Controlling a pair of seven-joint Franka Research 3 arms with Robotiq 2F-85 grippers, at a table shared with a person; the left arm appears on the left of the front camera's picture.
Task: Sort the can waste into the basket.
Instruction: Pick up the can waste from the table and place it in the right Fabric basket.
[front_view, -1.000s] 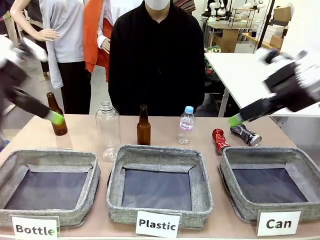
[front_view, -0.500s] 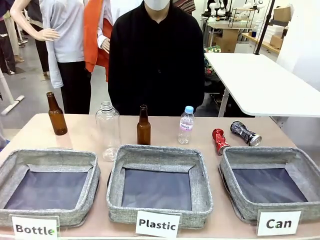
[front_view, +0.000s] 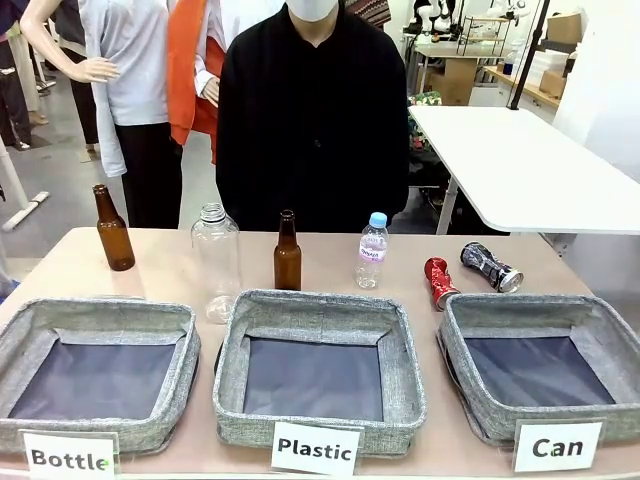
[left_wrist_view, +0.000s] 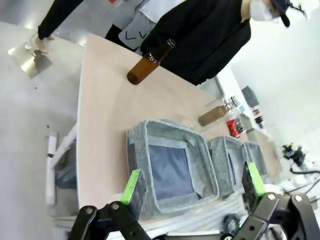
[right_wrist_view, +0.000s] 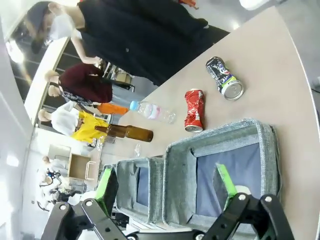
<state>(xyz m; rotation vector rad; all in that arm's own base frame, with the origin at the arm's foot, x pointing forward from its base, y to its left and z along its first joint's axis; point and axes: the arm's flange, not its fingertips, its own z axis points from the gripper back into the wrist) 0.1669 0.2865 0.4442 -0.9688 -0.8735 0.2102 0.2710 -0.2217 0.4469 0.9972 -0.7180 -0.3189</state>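
Can waste (front_view: 437, 281): two crushed cans on the tabletop (front_view: 330, 270), right of centre in the front view, behind the Can basket and outside it.
Left gripper (left_wrist_view: 193, 182): bottom edge of the left wrist view, green pads wide apart, nothing between them.
Right gripper (right_wrist_view: 165, 185): bottom edge of the right wrist view, pads likewise spread, holding nothing.
Can card (front_view: 557, 446): lower right corner of the front view, against the near wall of its basket.
Can basket (front_view: 520, 310): lower right, grey woven walls, dark bottom bare.
Plastic basket (front_view: 310, 303): bottom centre, with its own card in front.
Bottle basket (front_view: 100, 310): lower left, with its own card in front.
Red can (front_view: 437, 281): lying just beside the far left corner of the Can basket; whether it touches the rim cannot be told.
Grey can (front_view: 491, 267): on its side, near the red can on its right and slightly farther back, apart from it.
Water bottle (front_view: 372, 250): upright, centre right, blue cap.
Brown bottles (front_view: 287, 252): one upright at centre, another at far left.
Clear bottle (front_view: 216, 262): upright, uncapped, between the brown ones.
Person (front_view: 312, 120): top centre, black top, standing at the far edge.
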